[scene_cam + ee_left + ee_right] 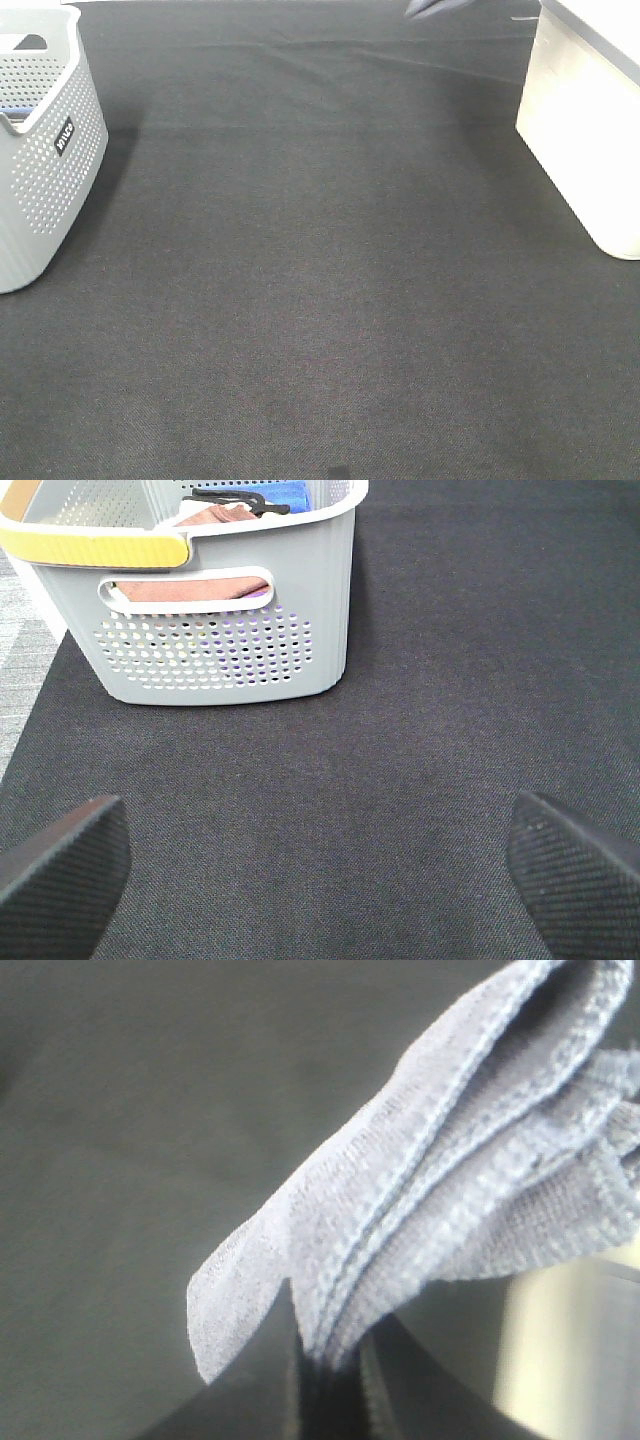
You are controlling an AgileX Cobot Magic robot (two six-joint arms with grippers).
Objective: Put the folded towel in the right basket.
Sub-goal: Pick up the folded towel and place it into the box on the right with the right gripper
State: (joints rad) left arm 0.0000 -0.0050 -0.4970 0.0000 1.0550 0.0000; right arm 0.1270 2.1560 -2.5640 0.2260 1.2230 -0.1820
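The folded towel point(450, 1180) is light lavender-grey and layered. My right gripper point(330, 1385) is shut on its lower edge and holds it up in the air. In the exterior high view only a tip of the towel point(432, 8) shows at the top edge, left of the white right basket point(585, 130). The right arm itself is out of that view. My left gripper point(320, 875) is open and empty, low over the black cloth, with its fingers point(60, 870) wide apart in front of the grey basket point(220, 650).
The grey perforated basket point(45, 170) stands at the left edge and holds pink and blue cloths point(215, 585). A black cloth point(320, 300) covers the table between the two baskets. A blurred pale surface point(570, 1350) lies below the towel.
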